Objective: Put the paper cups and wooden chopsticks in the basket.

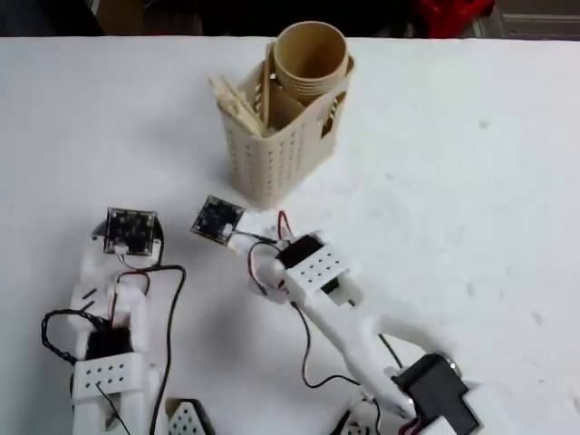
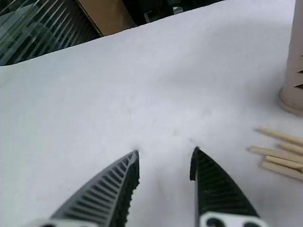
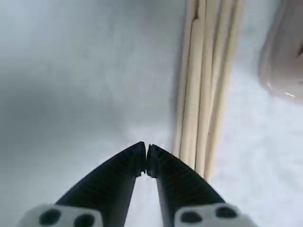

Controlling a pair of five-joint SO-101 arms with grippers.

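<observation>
in the cream slotted basket (image 1: 281, 149) toward the far side of the white table (image 1: 471, 181), a stack of paper cups (image 1: 311, 56) upright and a bunch of wooden chopsticks (image 1: 237, 95) leaning in the compartment beside it. on the table near the basket's base, a loose bundle of chopsticks (image 3: 203, 85) lying side by side, with the right gripper (image 3: 146, 147) just beside one end, tips pressed together on nothing. left gripper (image 2: 164, 151) low over bare table, fingers a little apart and empty, the loose bundle off to one side.
</observation>
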